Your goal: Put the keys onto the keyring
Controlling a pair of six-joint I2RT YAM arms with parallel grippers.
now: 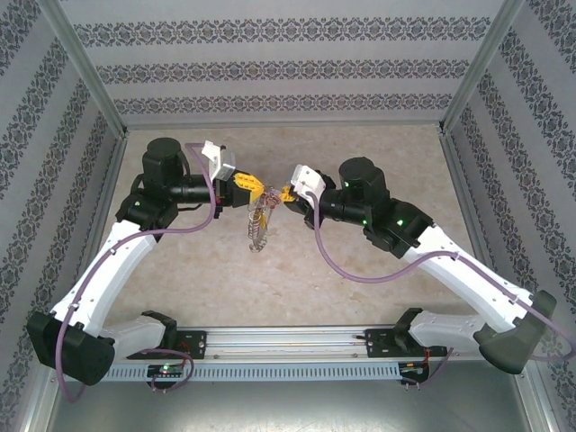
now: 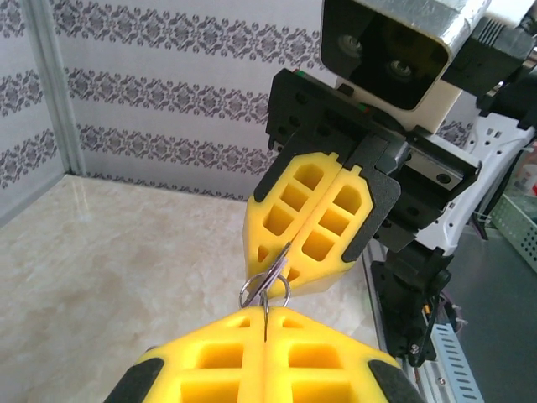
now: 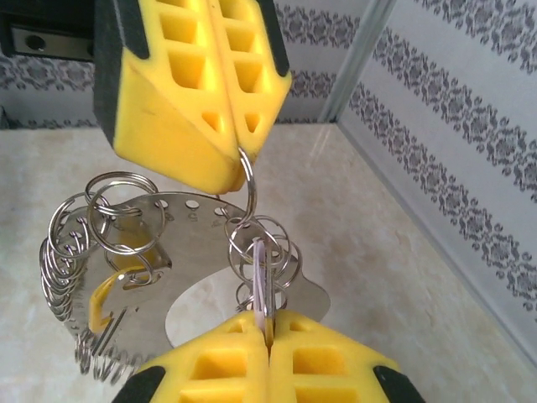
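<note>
Both grippers meet tip to tip above the middle of the table. My left gripper (image 1: 256, 191) (image 2: 266, 323) is shut on a thin split ring (image 2: 252, 290) of the keyring (image 1: 258, 225), which hangs below it. The keyring is a flat silvery crescent plate (image 3: 180, 222) with a row of holes, fringed with several wire rings (image 3: 67, 252). My right gripper (image 1: 283, 193) (image 3: 268, 332) is shut on a small key with a pale lilac head (image 3: 260, 273). The key's tip pokes in among the rings just under the left gripper (image 3: 241, 151).
The beige marbled tabletop (image 1: 360, 297) lies well below the hanging keyring. Patterned walls (image 1: 270, 72) and aluminium posts (image 1: 85, 72) enclose the back and sides. A rail with both arm bases (image 1: 288, 346) runs along the near edge.
</note>
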